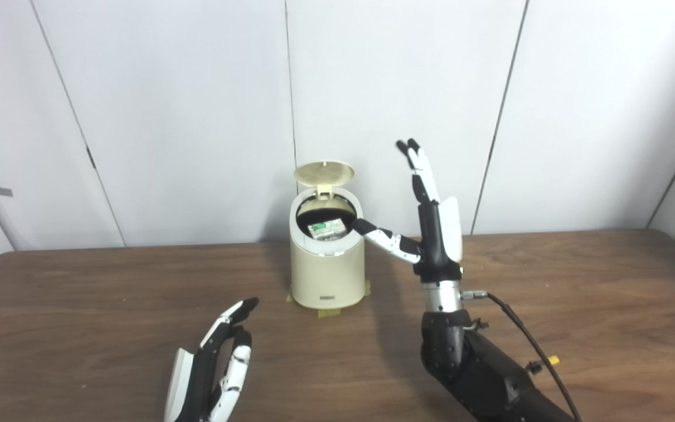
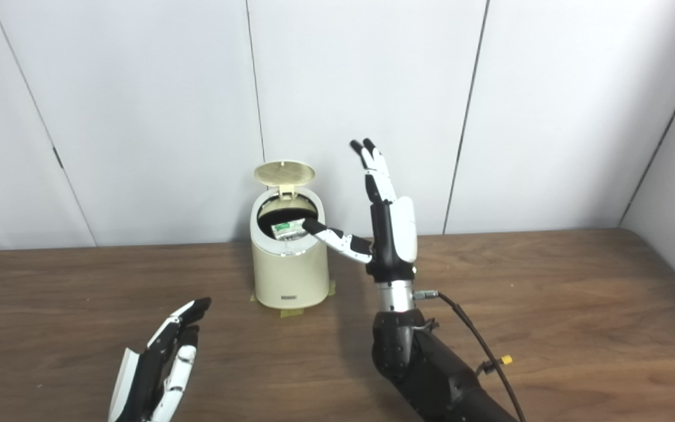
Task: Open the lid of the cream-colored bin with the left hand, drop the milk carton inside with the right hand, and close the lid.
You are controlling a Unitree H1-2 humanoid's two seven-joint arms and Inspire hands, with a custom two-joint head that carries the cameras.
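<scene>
**Cream bin open, carton inside**

Cream-coloured bin (image 1: 327, 266) at frame centre, upright on the dark wooden worktop (image 1: 578, 305), close to the white panelled wall (image 1: 167, 117). Lid (image 1: 324, 173) tipped up on its rear hinge, standing above the round opening. Milk carton (image 1: 326, 227) lying inside the opening, green-and-white face showing, tilted. Strips of tape (image 1: 329, 312) visible under the bin's base.

Right hand (image 1: 431, 223) just right of the bin, raised with fingers (image 1: 416, 161) pointing up and spread away from the thumb, holding nothing. Thumb (image 1: 381, 237) stretched left toward the bin's rim, tip at the edge of the opening; contact with the rim not clear. Black forearm running up from the lower right of the frame, with a cable (image 1: 525, 334) trailing beside it.

Left hand (image 1: 214, 363) low in the lower left, well apart from the bin, fingers close together and slightly curled, empty, above the worktop.
</scene>
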